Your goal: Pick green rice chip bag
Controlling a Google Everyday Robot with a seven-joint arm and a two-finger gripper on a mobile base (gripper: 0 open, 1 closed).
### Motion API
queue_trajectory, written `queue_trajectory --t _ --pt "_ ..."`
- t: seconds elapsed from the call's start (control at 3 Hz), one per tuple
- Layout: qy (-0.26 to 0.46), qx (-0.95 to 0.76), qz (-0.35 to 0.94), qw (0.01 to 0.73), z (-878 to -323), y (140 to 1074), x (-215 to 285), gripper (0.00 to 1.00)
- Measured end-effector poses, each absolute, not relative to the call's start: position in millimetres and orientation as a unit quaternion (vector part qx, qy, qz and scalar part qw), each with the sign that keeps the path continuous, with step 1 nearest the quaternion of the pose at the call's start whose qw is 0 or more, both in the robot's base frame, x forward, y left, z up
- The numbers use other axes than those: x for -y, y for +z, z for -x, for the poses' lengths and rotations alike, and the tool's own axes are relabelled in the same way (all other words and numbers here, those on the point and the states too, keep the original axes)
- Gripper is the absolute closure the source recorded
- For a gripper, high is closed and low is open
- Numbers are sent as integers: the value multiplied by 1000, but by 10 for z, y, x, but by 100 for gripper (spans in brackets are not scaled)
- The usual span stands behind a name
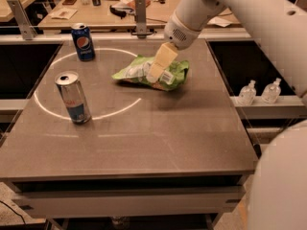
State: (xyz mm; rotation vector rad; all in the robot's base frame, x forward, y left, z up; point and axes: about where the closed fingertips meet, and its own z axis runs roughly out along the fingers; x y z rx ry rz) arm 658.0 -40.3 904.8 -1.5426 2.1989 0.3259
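With the gripper (156,74) over the table's (144,143) far half: blue can (83,42) stands left-rear, silver can (73,97) left-front, bottles (247,93) right.

You have a grey-brown bench (144,143) filling most of the view, its top somewhat glossy, with a thin white ring (48,111) of light reflected on its left half. The hand (154,75) hangs over the far middle of it. Along the far edge runs a pale rail (38,38) carrying an upright metal post (140,11) and, at far left, a slanted bracket (19,16). Behind that stands a wooden table (105,16) strewn with small clutter. Dark gaps flank the bench on both sides. On your right a ledge (278,110) holds two small clear bottles (247,92). Near left, speckled floor (5,195) shows, with a black cable (14,212) on it.
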Motion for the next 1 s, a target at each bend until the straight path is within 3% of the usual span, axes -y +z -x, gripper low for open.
queue_trajectory --t 1.0 --pt "127 -802 562 156 -6809 8529 288 0"
